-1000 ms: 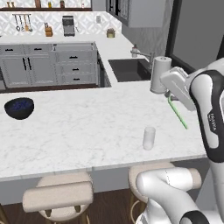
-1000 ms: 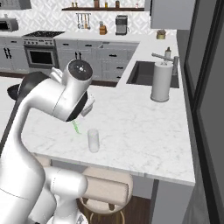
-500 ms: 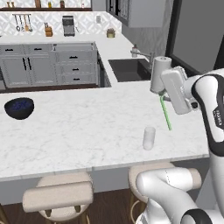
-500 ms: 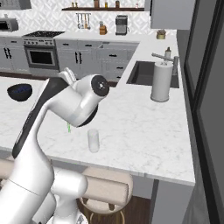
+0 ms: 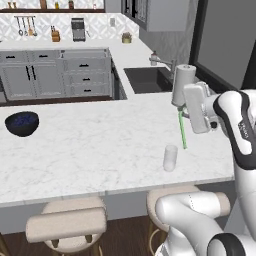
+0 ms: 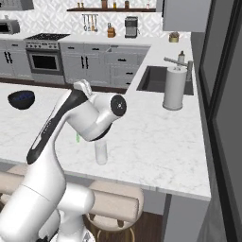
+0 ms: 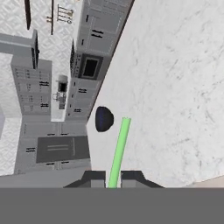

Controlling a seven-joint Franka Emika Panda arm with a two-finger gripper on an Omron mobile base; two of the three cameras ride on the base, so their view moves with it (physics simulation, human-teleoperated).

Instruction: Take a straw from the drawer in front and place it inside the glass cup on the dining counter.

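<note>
Straw [image 5: 182, 130] pinched in closed gripper [image 7: 113, 177], above the dining counter [image 5: 100, 150].

Held hanging nearly upright, lower end pointing down, up and to the right of the glass cup [image 5: 170, 158] in the left base view and apart from it. Glass cup stood upright on the marble near the front edge, above a bar stool [image 5: 67, 225]. Paper towel roll [image 5: 183, 85] behind, beside the sink [image 5: 147, 80]; dark bowl [image 5: 21, 123] far left.
</note>
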